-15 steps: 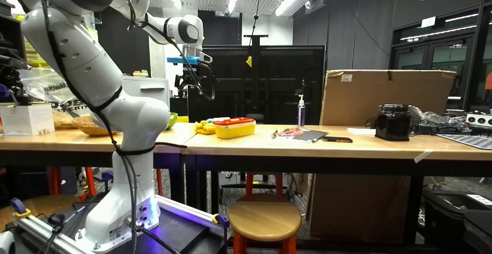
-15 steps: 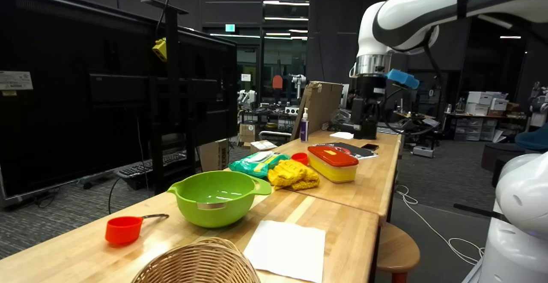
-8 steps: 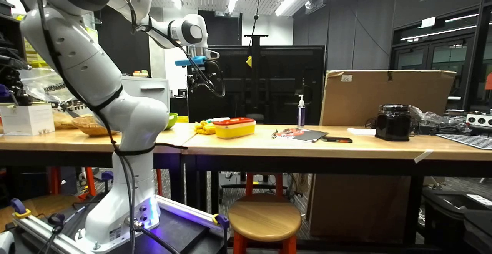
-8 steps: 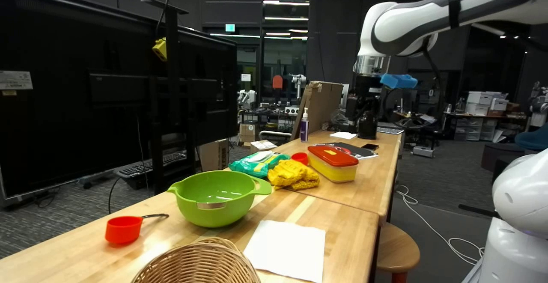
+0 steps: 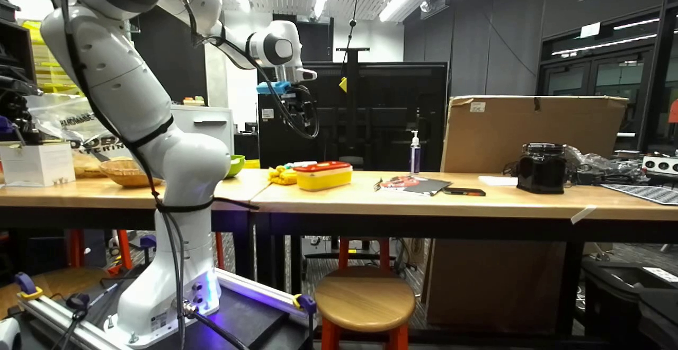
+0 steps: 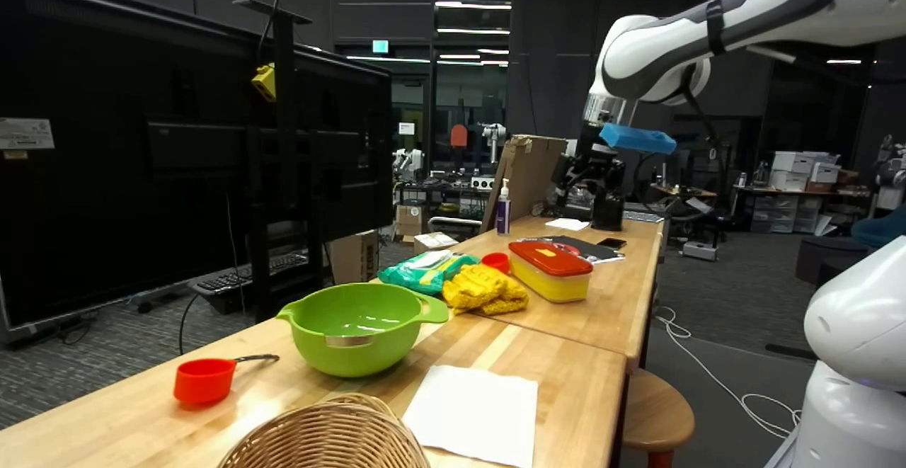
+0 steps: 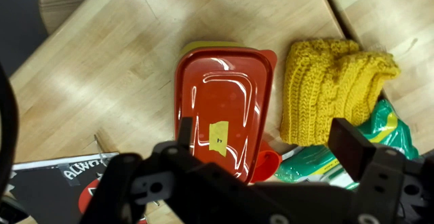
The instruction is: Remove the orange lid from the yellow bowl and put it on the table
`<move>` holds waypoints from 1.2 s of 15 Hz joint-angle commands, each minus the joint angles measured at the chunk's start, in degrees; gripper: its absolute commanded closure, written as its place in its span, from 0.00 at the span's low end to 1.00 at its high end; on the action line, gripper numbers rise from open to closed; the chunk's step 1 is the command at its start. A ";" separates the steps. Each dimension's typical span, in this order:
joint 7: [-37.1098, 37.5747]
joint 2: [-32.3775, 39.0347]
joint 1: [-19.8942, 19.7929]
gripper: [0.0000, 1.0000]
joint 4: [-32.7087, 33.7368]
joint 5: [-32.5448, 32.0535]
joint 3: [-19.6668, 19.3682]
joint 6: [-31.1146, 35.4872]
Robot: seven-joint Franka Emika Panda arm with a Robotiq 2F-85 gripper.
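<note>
The orange-red lid [image 7: 217,92] is rectangular with rounded corners and carries a yellow tape label. It lies flat on the yellow bowl [image 5: 324,180], a low box-like container on the table [image 5: 402,208]. Lid [image 6: 551,257] and bowl [image 6: 548,285] also show in the other exterior frame. My gripper [image 7: 262,132] is open and empty. It hangs well above the table, over and slightly beside the container in an exterior view [image 5: 306,119]. In the wrist view the left finger [image 7: 185,129] overlaps the lid's left part; the right finger [image 7: 349,146] overlaps the cloth and packet.
A yellow knit cloth [image 7: 318,92], a green wipes packet [image 7: 312,163] and a red cup [image 7: 266,164] lie close beside the container. A dark sheet [image 5: 426,186], a phone [image 5: 464,192] and a pump bottle [image 5: 415,154] are farther along. A green bowl [image 6: 354,347] stands opposite.
The arm has swung the gripper rightward in an exterior view, toward above the container, and its wrist has tilted and turned somewhat. The lid and bowl have not moved.
</note>
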 commanded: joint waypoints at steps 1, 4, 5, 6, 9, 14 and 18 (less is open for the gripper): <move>10.07 3.42 -0.38 0.00 -0.52 5.22 2.69 7.39; 17.88 5.54 0.11 0.00 -2.71 9.66 5.30 16.81; 20.24 5.96 0.35 0.00 -3.95 11.22 6.31 20.60; 22.41 6.30 0.55 0.00 -5.07 12.72 7.18 24.04; 30.86 6.14 0.33 0.00 -8.70 14.11 10.90 31.34; 45.34 1.81 0.29 0.00 -14.33 12.14 15.49 31.07; 54.29 -3.39 0.82 0.00 -15.26 10.76 16.92 21.80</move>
